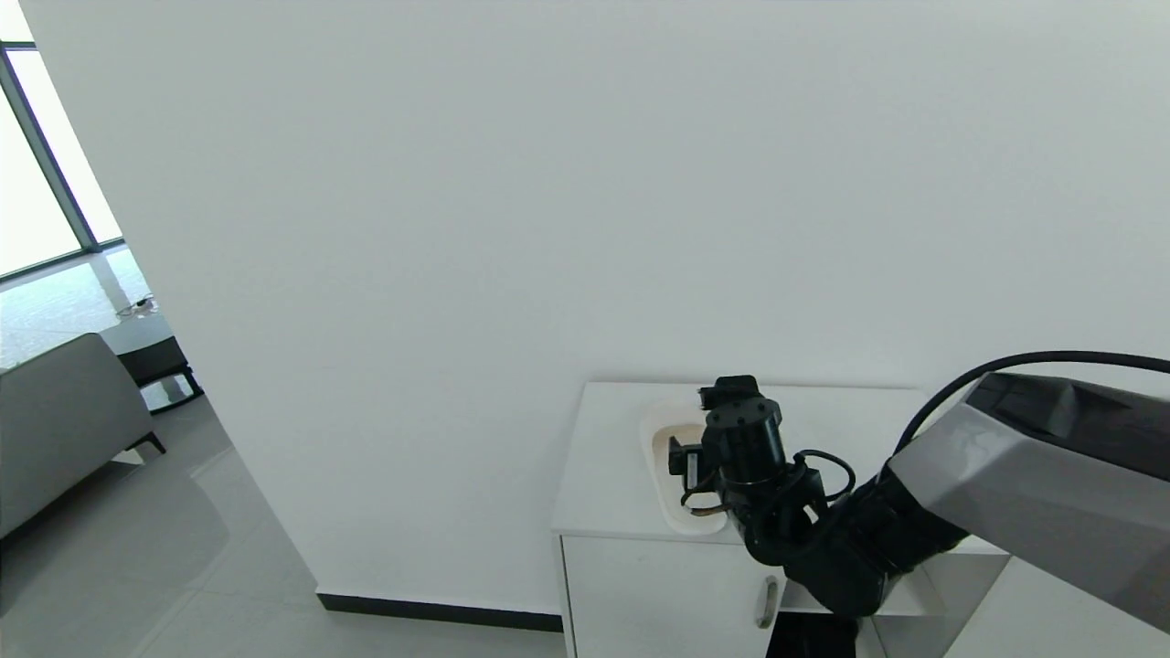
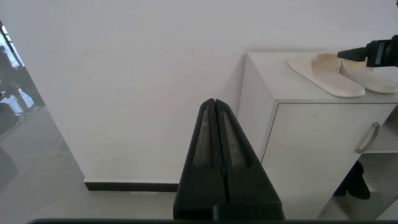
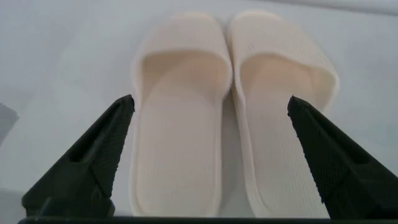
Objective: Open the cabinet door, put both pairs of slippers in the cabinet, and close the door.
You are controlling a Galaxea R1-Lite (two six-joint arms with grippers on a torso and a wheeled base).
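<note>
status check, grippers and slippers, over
Right gripper open over cream slippers on cabinet top. Left gripper shut, hanging clear of it. Nothing in the way.

Room on the cabinet top (image 1: 603,475) either side of the slippers (image 3: 180,124) — wall (image 1: 585,183) behind.

You are viewing a cream pair of slippers (image 3: 180,143) at centre frame, with fine ribbed lines running across the straps. The right gripper (image 3: 210,99) and left gripper (image 2: 214,106) are showing black. At lower centre of the head view the cabinet (image 1: 658,585) is reading plain white and its handle (image 1: 769,601) silver-grey. The wall (image 1: 548,183) is showing white, the skirting (image 1: 439,610) black, and the floor (image 1: 183,567) grey.
</note>
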